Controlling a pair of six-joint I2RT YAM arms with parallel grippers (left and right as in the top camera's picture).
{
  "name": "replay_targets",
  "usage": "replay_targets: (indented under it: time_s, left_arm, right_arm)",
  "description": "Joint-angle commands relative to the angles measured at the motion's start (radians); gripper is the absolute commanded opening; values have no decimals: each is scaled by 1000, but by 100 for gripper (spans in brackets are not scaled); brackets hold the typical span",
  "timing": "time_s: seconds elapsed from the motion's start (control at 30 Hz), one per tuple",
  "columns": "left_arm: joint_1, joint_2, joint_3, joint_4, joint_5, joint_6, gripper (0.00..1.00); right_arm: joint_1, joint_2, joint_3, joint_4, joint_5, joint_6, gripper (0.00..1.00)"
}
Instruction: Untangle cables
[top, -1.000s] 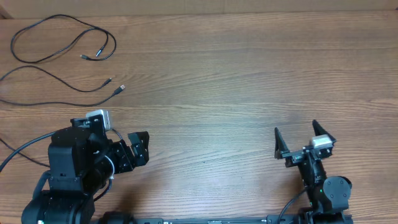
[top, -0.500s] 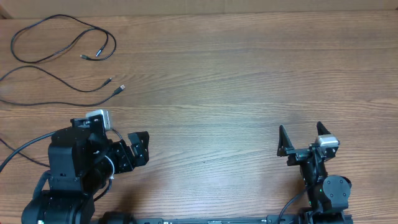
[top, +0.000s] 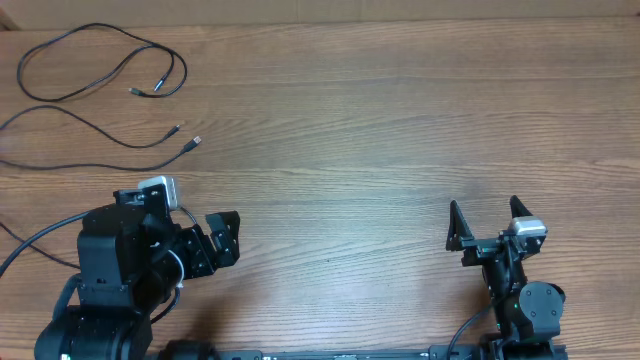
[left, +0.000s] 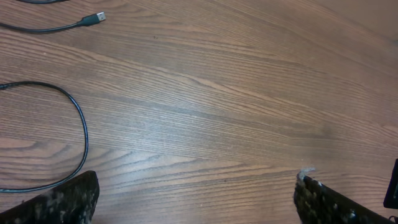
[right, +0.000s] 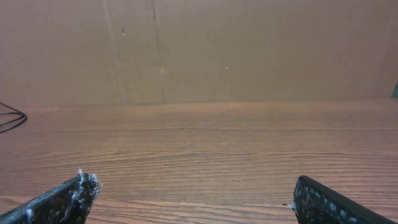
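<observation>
left gripper (top: 215, 243) and right gripper (top: 484, 222) are being held wide open, empty; cables (top: 178, 129) at far-left corner of table (top: 400, 120) probably best being taken 1 at a time, from a free end.

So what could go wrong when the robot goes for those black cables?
The cables are thin and flat on the table, so the open left hand might scrape wood or miss. Two lie close together, so it may grab both. The right hand is far off and may not reach to help.
</observation>
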Motion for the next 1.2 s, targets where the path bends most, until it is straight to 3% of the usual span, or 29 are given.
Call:
replay_targets:
  time_s: [0.0,0.77,0.97,1.17]
  left_arm:
    - [-6,-2,13,1,-5,-11,99]
    - [-6,-3,10,-44,-37,-8,100]
    - [-6,-67,-68,48,-11,206,99]
    - [-6,-217,-257,312,106,467,99]
  right_arm:
    - [-8,-12,-10,6,13,7,100]
    - [-8,-12,-10,6,13,7,100]
    - [-8,-12,-10,6,13,7,100]
    - [-8,-12,-10,6,13,7,100]
